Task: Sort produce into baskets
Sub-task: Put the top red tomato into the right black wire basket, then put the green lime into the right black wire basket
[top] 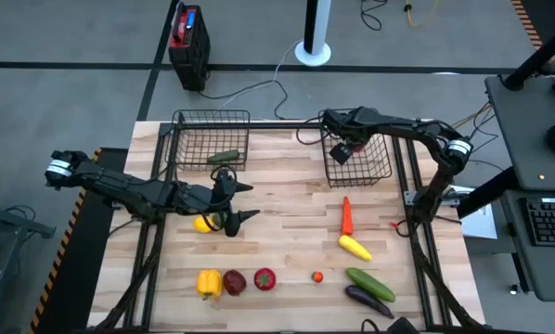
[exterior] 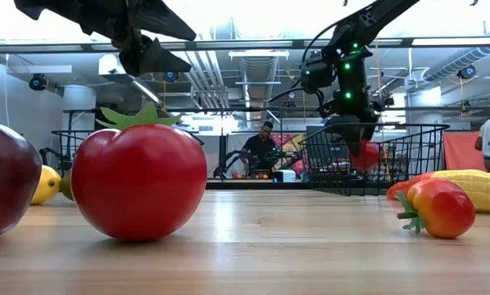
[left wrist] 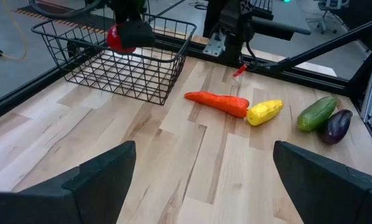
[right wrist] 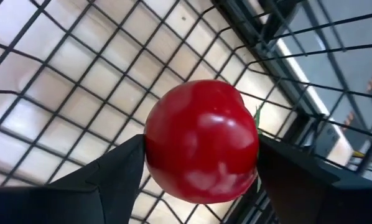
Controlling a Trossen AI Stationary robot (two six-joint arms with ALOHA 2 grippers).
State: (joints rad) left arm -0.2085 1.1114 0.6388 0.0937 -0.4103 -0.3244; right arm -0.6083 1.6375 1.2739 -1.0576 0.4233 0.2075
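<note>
My right gripper [right wrist: 201, 155] is over the right black wire basket [top: 359, 183] at the table's far right, opening around a red tomato [right wrist: 201, 140]. My left gripper [top: 248, 202] hovers open at the table's middle left, beside a yellow lemon [top: 203, 224], with nothing between its fingers. The left basket [top: 211, 114] holds a green cucumber [top: 224, 158] on its floor. On the table lie a carrot [top: 347, 215], a yellow piece [top: 354, 247], a cucumber [top: 368, 282], an eggplant [top: 368, 297], a yellow pepper [top: 209, 283] and two red pieces [top: 250, 280]. My right gripper has the tomato's two opposite sides [right wrist: 150, 149] between its two fingers. The fingers come from above, slanting down into the basket. The tomato [exterior: 365, 154] hangs below the basket's rim and clear of its floor.
A small red-orange piece [top: 317, 276] lies near the table's front middle. A red-and-black box [top: 188, 42] stands on the floor beyond the table. People show in the room behind. Bare wood lies between the two baskets and at the table's centre.
</note>
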